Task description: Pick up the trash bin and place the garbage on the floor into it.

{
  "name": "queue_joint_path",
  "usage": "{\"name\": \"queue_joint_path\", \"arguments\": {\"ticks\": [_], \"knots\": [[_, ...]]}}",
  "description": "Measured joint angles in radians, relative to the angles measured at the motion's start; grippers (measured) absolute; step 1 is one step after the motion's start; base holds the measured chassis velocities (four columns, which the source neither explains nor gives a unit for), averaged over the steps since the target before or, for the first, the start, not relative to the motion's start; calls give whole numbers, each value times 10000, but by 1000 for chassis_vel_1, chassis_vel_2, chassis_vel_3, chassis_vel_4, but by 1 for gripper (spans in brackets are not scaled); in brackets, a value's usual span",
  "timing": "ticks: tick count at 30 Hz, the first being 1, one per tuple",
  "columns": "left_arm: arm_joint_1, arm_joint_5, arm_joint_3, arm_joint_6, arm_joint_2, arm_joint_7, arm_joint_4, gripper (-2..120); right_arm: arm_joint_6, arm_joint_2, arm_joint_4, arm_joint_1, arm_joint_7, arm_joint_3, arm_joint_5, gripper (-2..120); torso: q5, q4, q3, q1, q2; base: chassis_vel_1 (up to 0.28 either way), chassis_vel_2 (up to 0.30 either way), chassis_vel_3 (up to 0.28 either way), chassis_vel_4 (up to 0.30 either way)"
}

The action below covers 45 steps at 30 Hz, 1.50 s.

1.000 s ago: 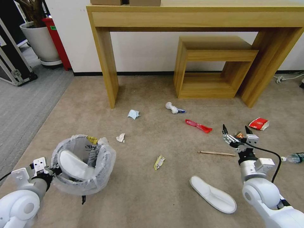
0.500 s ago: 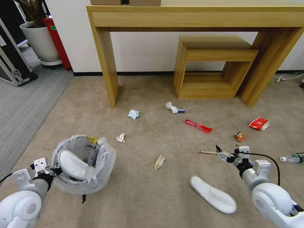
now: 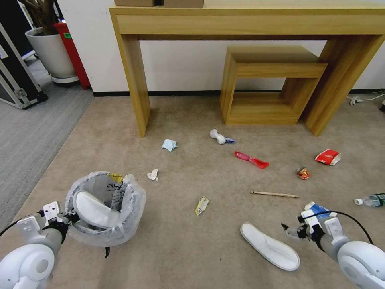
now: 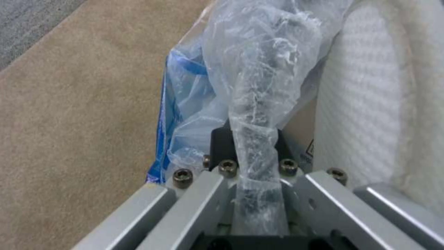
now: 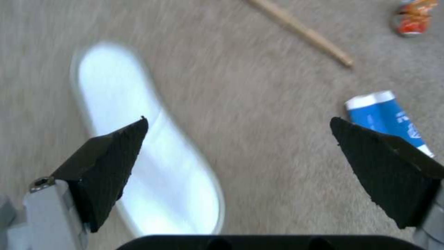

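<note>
The trash bin, lined with a crinkly plastic bag, is at the lower left with one white slipper inside it. My left gripper is shut on the bin's bagged rim. My right gripper is open, low over the carpet just right of the second white slipper. A blue-white carton lies beside it. Farther off lie a wooden stick, red wrapper, orange wrapper, red-white cup, bottle, yellow wrapper and crumpled paper.
A tall wooden table and a lower wooden stand stand against the far wall. A white planter and black case are at the far left. More scraps lie near the table leg.
My right arm has drawn back from beside the orange wrapper toward me and come down next to the floor slipper, uncovering the carton. The bin and left arm have barely moved.
</note>
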Motion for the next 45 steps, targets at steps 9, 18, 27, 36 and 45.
{"name": "queue_joint_path", "arguments": {"ticks": [9, 18, 27, 36, 45], "knots": [[-26, 100, 28, -118, -113, -9, 33, 0, 189, -890, -267, -287, -355, -699, -700, 100, -3, 1, 0, 0, 0, 0, 0, 0, 0], [-99, 258, 99, -198, -325, -13, 67, 0, 756, -230, -1261, 1260, -388, -3045, -1297, 100, 0, 0, 0, 0, 0, 0, 0, 0, 0], [24, 368, 30, -346, -460, -25, 84, 0, 1248, 1161, -2657, 3886, -237, -5715, -1553, 100, -2, 2, -1, 0, 0, 0, 0, 0, 0], [136, 406, -123, -508, -449, 1, 141, 0, 1516, 1699, -3396, 4597, -215, -6309, -1743, 90, -2, 1, 0, 0, 0, 0, 0, 0, 0], [71, 409, -64, -564, -394, -3, 180, 0, 1818, 2045, -3839, 4525, -132, -6317, -1977, 63, 0, 0, 0, 0, 0, 0, 0, 0, 0]]}}
